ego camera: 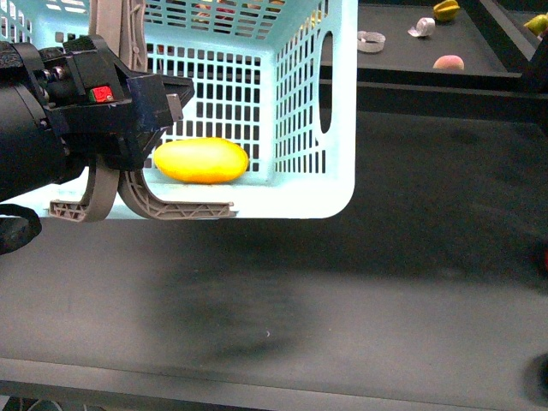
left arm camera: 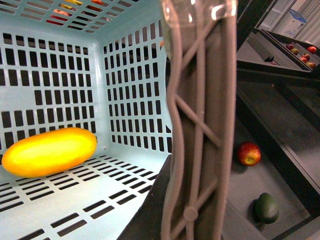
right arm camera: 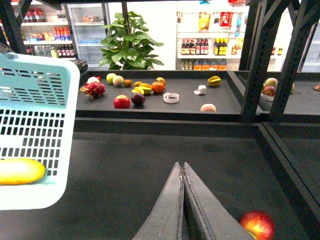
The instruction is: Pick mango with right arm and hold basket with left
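Front view: the left tool (ego camera: pixel 141 120) pinches the grey handle (ego camera: pixel 107 193) of the basket (ego camera: pixel 338 128). The mango (ego camera: pixel 201 160) lies inside.

Left wrist view: the mango (left arm camera: pixel 49 151) rests on the basket floor.

Right wrist view: the right tool (right arm camera: pixel 181 167) is pressed together and empty.

Risk: if the handle slips, the basket tilts and the mango rolls.

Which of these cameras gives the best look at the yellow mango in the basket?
The left wrist view. There the mango is large and unobstructed, lying on the slotted floor of the basket. The front view also shows it nearly whole, but smaller. The right wrist view catches only part of it, at the picture's edge.
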